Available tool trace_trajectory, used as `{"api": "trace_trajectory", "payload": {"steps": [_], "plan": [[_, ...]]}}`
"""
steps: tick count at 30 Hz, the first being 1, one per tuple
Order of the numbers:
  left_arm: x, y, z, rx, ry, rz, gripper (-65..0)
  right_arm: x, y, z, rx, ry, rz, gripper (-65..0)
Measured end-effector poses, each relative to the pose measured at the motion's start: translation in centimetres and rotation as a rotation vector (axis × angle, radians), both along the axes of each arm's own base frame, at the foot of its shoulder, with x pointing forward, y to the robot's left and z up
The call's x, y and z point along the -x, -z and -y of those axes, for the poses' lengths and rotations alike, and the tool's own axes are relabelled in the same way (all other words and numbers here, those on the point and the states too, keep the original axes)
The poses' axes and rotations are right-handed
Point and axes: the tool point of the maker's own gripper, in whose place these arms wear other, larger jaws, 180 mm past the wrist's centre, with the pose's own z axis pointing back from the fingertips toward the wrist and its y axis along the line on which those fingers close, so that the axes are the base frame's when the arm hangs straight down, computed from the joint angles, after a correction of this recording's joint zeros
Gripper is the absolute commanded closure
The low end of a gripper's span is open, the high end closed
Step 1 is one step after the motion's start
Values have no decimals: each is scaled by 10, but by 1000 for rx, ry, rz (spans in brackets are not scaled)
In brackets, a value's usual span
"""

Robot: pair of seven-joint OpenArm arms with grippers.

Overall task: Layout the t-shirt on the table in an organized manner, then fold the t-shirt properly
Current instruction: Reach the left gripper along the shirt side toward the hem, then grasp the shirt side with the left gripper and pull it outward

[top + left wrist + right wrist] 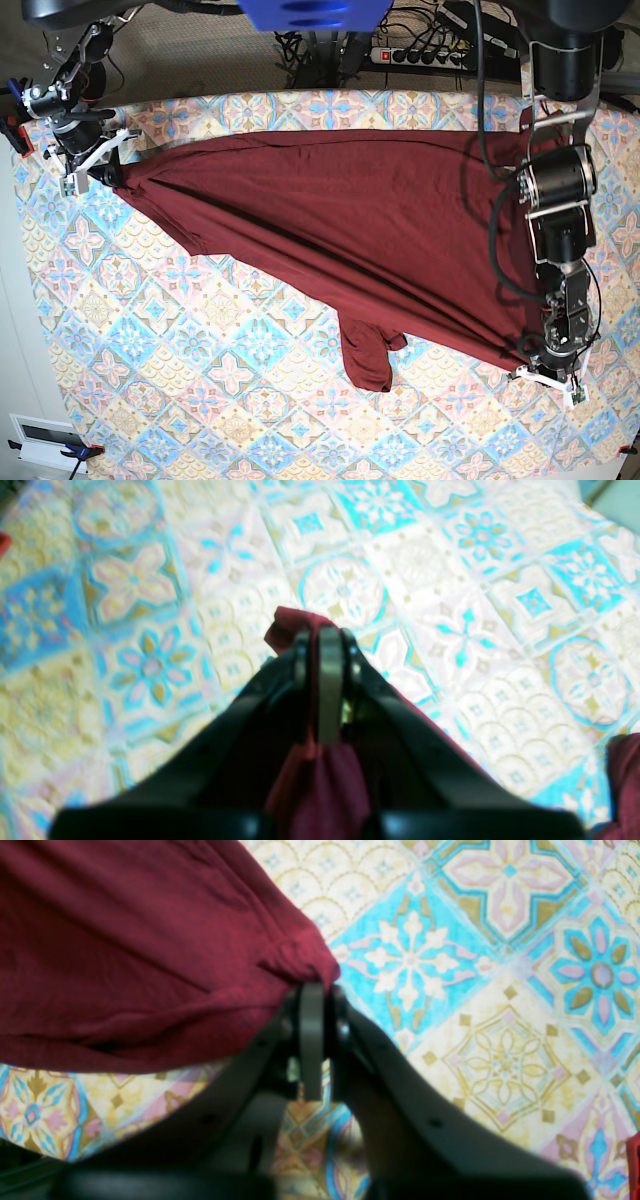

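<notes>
Left tool [327, 640] is clamping tight on a bunched fold of the t-shirt [320, 780], jaws pressed together with maroon cloth poking out past the tips and hanging down under them. Right tool [315, 990] is likewise pinching closed on a gathered corner of the t-shirt [125, 955], the fabric fanning away from the tips toward that view's left. In the base view the right tool [92, 178] is sitting at the shirt's far-left point, near the table's upper-left corner, and the left tool [548, 368] is sitting at the shirt's lower-right point, near the table's right edge. The t-shirt [340, 230] is stretching taut between the two grips as a long diagonal sheet across the table [180, 400], with one short sleeve drooping off its lower edge toward the table's middle. Patterned cloth below and left of the shirt is lying bare.
</notes>
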Motion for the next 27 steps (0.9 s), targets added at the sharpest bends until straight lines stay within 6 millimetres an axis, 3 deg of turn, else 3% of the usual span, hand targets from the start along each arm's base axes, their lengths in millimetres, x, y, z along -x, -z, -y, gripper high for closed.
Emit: {"api": "trace_trajectory", "payload": {"steps": [4,9,15,17,19,22,27], "plan": [[-14,-33,-8,-129,-1,114,-132,0,0,0,0,0,-1,0],[3,-25,-42,-211,-131,48,-226,3,2,0,3,0,-10,0],[6,-14,-39,-186,-134,0,-233,3,2,0,3,-1,-12,0],[22,11,-34,-128,-133,-114,-234,2,2,0,2,-1,-10,0],[49,40,-26,-68,-132,-214,-234,2,2,-2,-1,-2,-9,0],[96,64,-12,-6,-92,-262,-234,1,2,-1,1,-2,-9,0],[156,64,24,91,26,-285,-234,-1,0,-2,0,-3,1,0]]}}
